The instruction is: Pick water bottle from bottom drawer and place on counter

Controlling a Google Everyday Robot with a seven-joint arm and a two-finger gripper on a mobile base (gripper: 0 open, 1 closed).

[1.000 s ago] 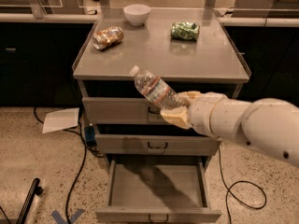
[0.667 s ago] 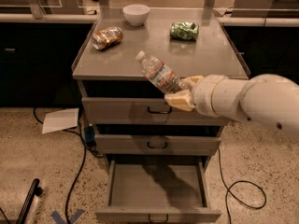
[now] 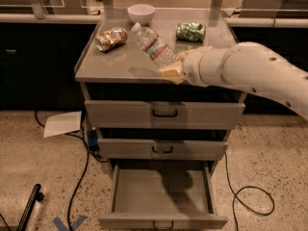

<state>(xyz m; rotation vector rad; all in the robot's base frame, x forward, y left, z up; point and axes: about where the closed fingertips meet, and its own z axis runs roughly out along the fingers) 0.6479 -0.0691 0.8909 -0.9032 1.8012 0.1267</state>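
Fingers (image 3: 172, 72) of the gripper (image 3: 169, 65) clamp the water bottle (image 3: 153, 44), now lifted above the counter (image 3: 109, 62).

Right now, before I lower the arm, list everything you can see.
water bottle: one, clear, white cap, tilted over the counter in the gripper
counter: one, grey, cabinet top
bowl: one, white, counter's far edge
brown can: one, crushed, counter's far left
green can: one, crushed, counter's far right
bottom drawer: one, grey, pulled open
upper drawers: two, grey, shut
paper: one, white, floor left
cables: several, black, on floor
gripper: one, tan, shut on the bottle, above counter's front edge
arm: one, white, reaching from right
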